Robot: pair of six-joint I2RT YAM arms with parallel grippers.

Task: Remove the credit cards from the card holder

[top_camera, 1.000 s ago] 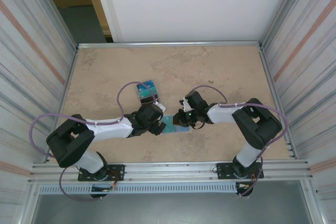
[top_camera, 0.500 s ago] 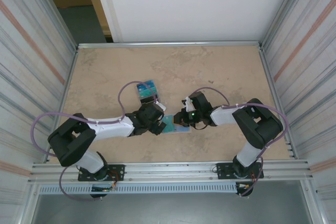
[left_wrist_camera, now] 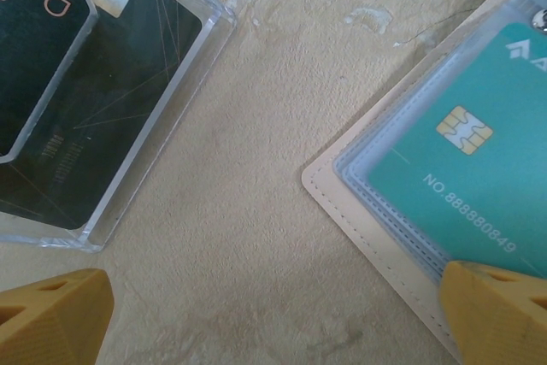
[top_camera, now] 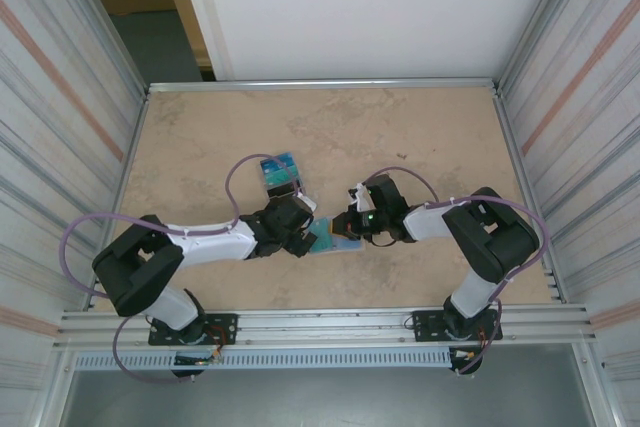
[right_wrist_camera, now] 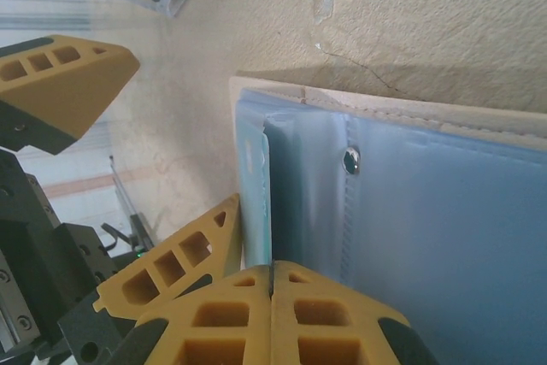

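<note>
So, nearest first: the card holder (top_camera: pixel 330 239) is lying opened up on the worktop (top_camera: pixel 420 137), roughly 6 o'clock from the middle of it, right between the two arms. From the left wrist you can see a teal card (left_wrist_camera: pixel 461 151) with its chip and number tucked inside the holder's clear sleeve, so that one isn't out yet.

The left gripper (left_wrist_camera: pixel 273 309) sits at the holder's 9 o'clock, jaws spread as wide as they go and nothing in them. One fingertip hangs over the holder's corner and the other over bare worktop.

The right gripper (right_wrist_camera: pixel 272 297) comes in from the holder's 3 o'clock with its jaws pressed flat together, right at the edge of the pale blue lining. A thin card edge runs down toward them beside the little snap stud (right_wrist_camera: pixel 350 160). I honestly can't tell if it's pinching that edge or closed on nothing.

Farther back, about 11 o'clock from the holder, there's a clear box (left_wrist_camera: pixel 111 91) with a dark card (left_wrist_camera: pixel 128 57) in it. No idea if that came from the holder.

My read is that the job isn't finished. At least the teal card has to come out, and the next pull needs a real grip on that card edge, not just the sleeve.
</note>
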